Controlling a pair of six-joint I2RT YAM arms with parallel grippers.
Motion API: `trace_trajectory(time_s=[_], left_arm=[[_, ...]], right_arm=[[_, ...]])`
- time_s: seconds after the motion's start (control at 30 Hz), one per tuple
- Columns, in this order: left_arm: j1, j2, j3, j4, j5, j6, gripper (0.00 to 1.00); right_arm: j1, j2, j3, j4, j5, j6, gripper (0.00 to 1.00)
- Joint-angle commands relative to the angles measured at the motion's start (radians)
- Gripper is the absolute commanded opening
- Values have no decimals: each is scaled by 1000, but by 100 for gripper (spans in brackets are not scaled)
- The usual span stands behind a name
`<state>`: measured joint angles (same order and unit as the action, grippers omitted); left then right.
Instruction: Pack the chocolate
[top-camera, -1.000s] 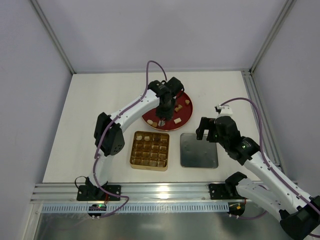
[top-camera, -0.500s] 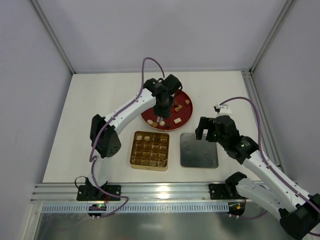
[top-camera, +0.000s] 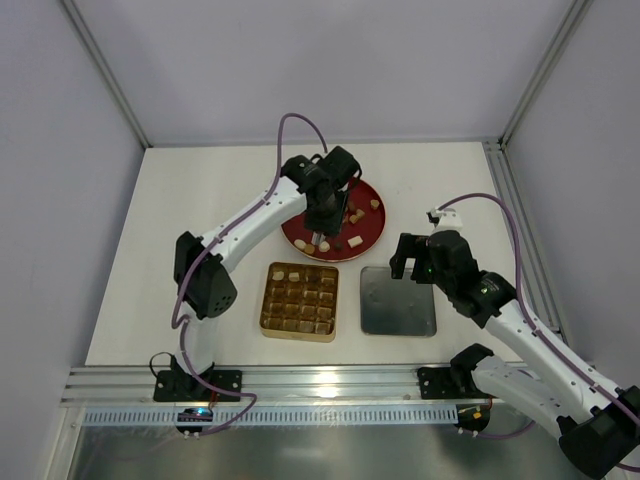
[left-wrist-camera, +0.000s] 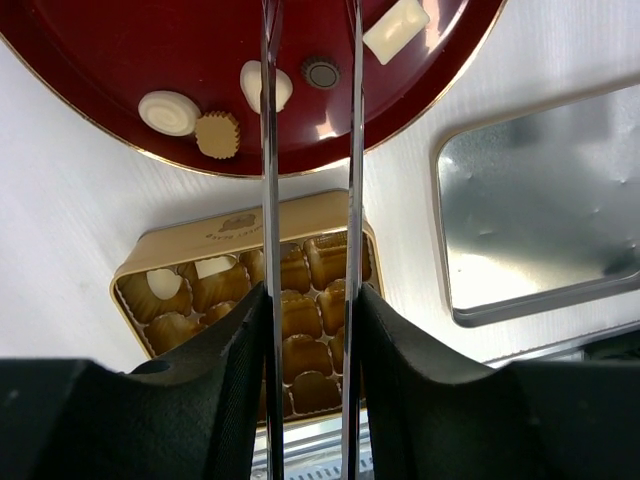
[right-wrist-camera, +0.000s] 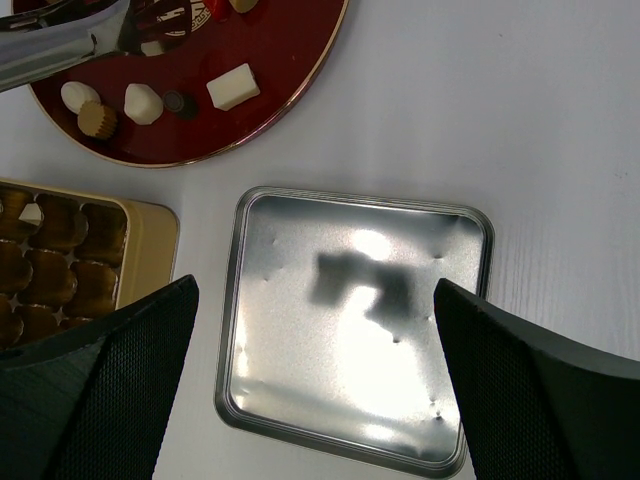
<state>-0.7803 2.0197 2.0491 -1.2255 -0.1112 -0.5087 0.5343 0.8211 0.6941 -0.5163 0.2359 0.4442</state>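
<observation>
The chocolate pieces lie on the round red plate (top-camera: 368, 232). In the left wrist view I see a cream disc (left-wrist-camera: 168, 112), a tan fluted cup (left-wrist-camera: 217, 134), a dark round piece (left-wrist-camera: 321, 72) and a white block (left-wrist-camera: 396, 28). My left gripper (top-camera: 322, 228) hangs over the plate, its long metal fingers (left-wrist-camera: 268, 180) parallel and apart with nothing between them; their tips run out of view. The gold gridded box (top-camera: 299, 301) holds two cream pieces (left-wrist-camera: 163, 283) in a corner. My right gripper (top-camera: 415, 258) is open and empty above the silver lid (right-wrist-camera: 360, 330).
The silver lid (top-camera: 398, 300) lies right of the gold box, in front of the plate. The plate (right-wrist-camera: 300, 80) and the box rim (right-wrist-camera: 150, 240) also show in the right wrist view. A metal rail runs along the near table edge.
My left arm's elbow has swung left and its gripper has risen slightly above the plate. The right arm has not moved.
</observation>
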Motion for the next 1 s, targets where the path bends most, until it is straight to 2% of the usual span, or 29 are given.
trace_trajectory(time_s=[0.0,0.43,0.97], left_arm=[[-7,-58,3,12,41,32,39],[-56,-27,34,-11,73,139,43],[-62,51,54,-19,62,188,44]], right_arm=[[-2,0,24,32,2,-1,100],[-3,-13,28,19,6,-1,100],[-3,-28,28,2,20,-2,100]])
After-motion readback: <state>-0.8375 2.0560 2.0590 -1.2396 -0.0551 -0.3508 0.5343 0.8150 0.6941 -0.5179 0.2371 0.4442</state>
